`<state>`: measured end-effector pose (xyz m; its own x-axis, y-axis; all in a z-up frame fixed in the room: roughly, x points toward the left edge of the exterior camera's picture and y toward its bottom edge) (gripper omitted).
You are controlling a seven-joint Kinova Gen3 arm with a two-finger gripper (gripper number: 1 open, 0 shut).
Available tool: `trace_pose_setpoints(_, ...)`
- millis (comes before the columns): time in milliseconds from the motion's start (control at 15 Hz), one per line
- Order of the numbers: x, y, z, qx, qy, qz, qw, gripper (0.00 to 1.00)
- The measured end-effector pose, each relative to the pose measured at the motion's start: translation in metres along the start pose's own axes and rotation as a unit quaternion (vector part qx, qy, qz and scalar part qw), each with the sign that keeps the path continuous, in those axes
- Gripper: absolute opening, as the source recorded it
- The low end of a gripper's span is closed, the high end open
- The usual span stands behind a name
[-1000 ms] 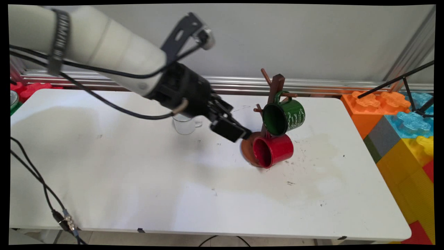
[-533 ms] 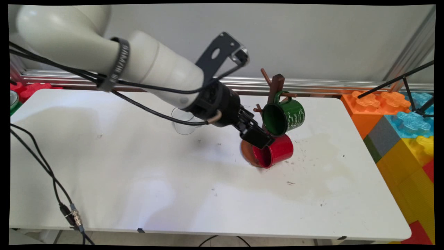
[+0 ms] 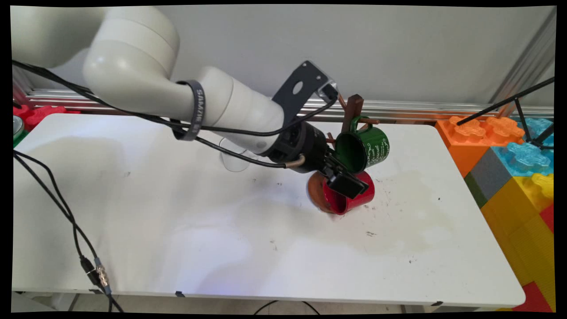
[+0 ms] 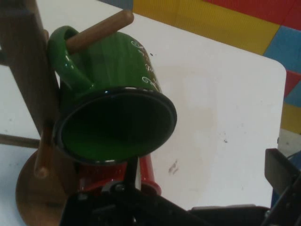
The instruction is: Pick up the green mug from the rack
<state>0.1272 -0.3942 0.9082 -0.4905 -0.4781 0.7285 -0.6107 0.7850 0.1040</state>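
A wooden mug tree [image 3: 354,106] stands at the back right of the white table [image 3: 177,230]. A green mug [image 3: 370,146] hangs by its handle on an upper peg, mouth tilted toward me. Below it a red mug [image 3: 365,195] hangs on a lower peg, above the tree's round base [image 3: 314,190]. My gripper [image 3: 350,186] is right at the green mug's mouth, above the red mug. In the hand view the green mug [image 4: 113,70] fills the middle, the red mug [image 4: 101,176] shows beneath it, and the gripper [image 4: 207,174] stands open, one finger [image 4: 282,174] to the right.
A clear glass cup [image 3: 232,161] stands behind the arm, left of the tree. Large coloured toy blocks [image 3: 509,155] border the table's right side, with black tripod legs [image 3: 522,110] above them. Black cables [image 3: 66,212] hang at the left. A metal rail [image 3: 421,108] runs along the back.
The arm has moved a little right and down, close to the mug tree. The gripper now sits at the green mug's mouth. The mugs have not moved.
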Motion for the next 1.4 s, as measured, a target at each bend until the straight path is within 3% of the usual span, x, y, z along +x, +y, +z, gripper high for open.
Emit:
trace_pose_setpoints(533,-0.009,-0.006,0.018,-0.001,0.029,0.013,0.9995,1.00)
trace_pose_setpoints(1400,-0.024,-0.017,0.029,0.002,0.064,0.077,0.9950,1.00)
